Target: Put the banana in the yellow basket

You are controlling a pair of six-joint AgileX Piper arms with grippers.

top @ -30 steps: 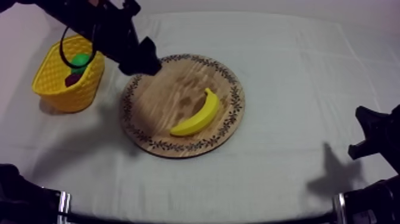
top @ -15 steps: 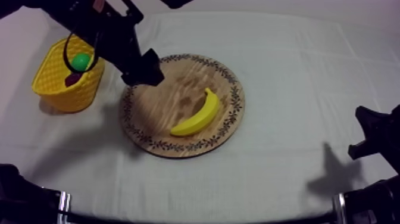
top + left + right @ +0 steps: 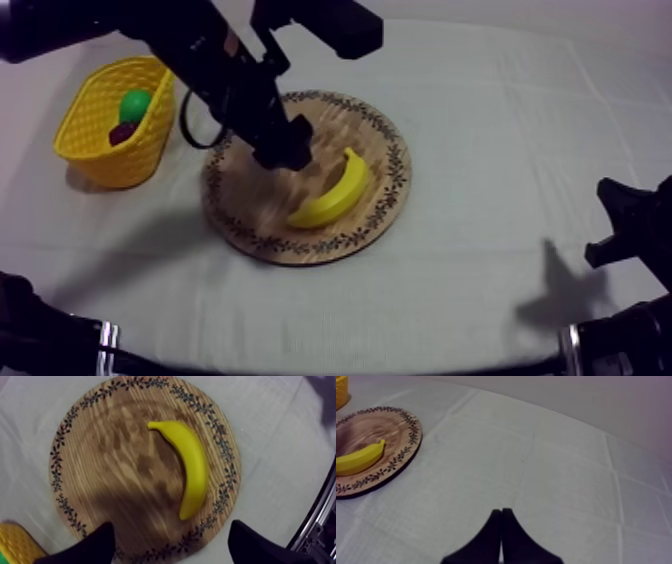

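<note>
Count: 1 banana, 1 board, 1 basket, 2 fruits in the basket, 2 claws.

Left claw [image 3: 283, 155] [image 3: 172, 538]: fingers spread wide, nothing between them. You have it held over the board [image 3: 250, 205] [image 3: 100, 466].

Banana [image 3: 333, 190] [image 3: 192, 466]: just ahead of the left claw, lying flat on the board, untouched. One end points toward the board's middle and the other lies close to the patterned rim.

Surface: grey-white cloth [image 3: 480, 130] with fold creases, covering the table on all sides of the board.

Basket [image 3: 105, 150] [image 3: 12, 543]: behind the left claw and to its side, on the cloth, near the board but clear of its rim. It holds a green fruit [image 3: 135, 103] and a dark fruit [image 3: 123, 132] touching it. You cannot tell either kind.

Right claw [image 3: 501, 513] [image 3: 625, 225]: fingers pressed together into a wedge, holding nothing, low over bare cloth. The board [image 3: 366, 431] and banana [image 3: 358, 458] lie well ahead of it and off to one side. The basket [image 3: 340, 388] is farther still.
</note>
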